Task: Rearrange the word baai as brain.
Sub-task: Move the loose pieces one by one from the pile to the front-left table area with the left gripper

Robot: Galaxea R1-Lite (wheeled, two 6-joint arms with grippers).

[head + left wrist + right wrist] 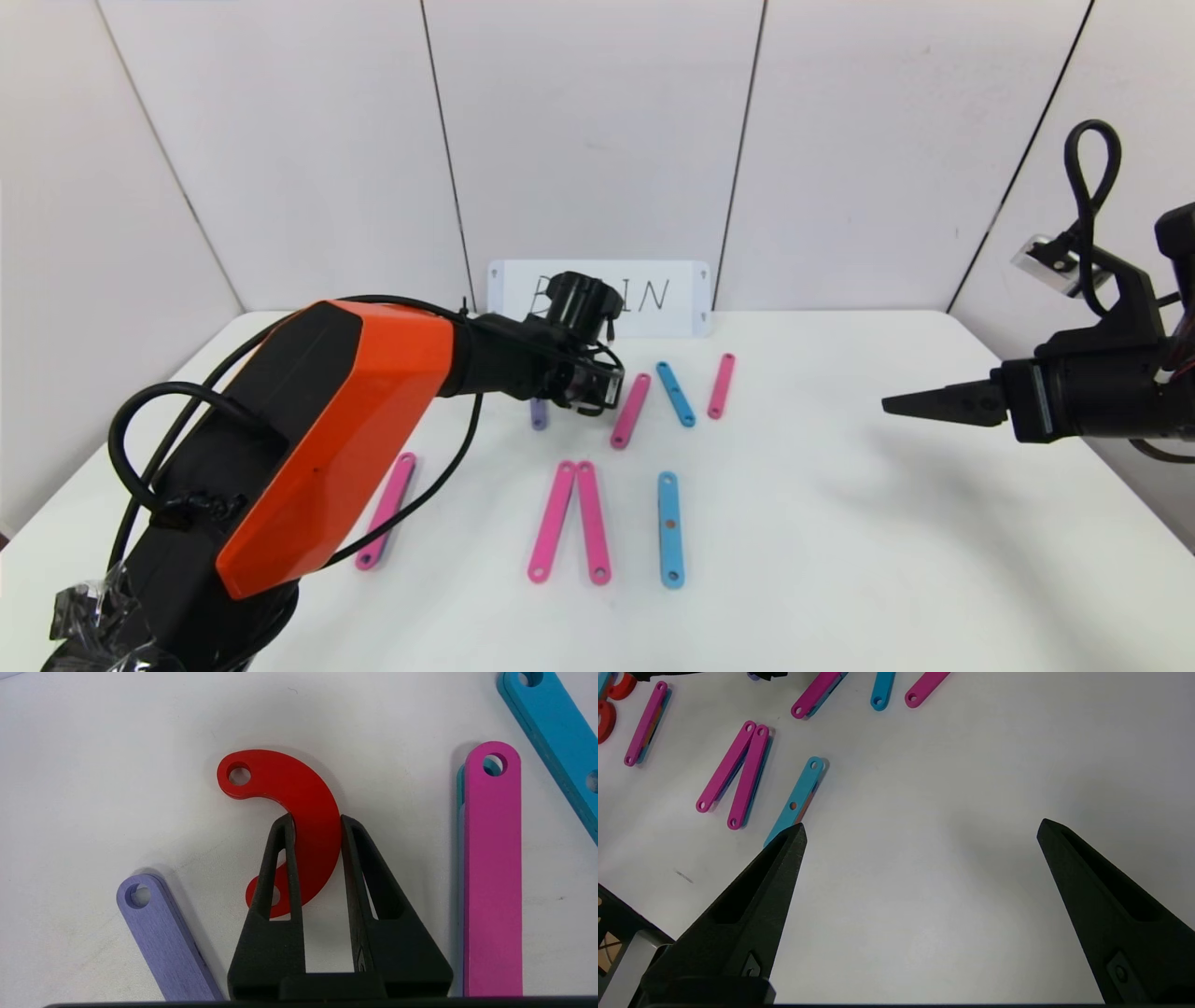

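My left gripper [593, 392] is low over the back row of the table, and its fingers are closed across the width of a red C-curve [299, 784] that lies flat; in the left wrist view the gripper [315, 819] sits at the curve's middle. A short purple bar [163, 947] lies beside it, also seen in the head view [538, 413]. A pink bar [493, 872] and a blue bar [551, 732] lie on the other side. My right gripper [887, 404] hangs open and empty above the table's right side.
The white "BRAIN" card [672, 297] stands at the back, partly hidden by my left wrist. In the front row lie a pink bar [385, 511], a pink pair [571, 521] and a blue bar [670, 529]. Two more red curves [612, 700] show at the right wrist view's edge.
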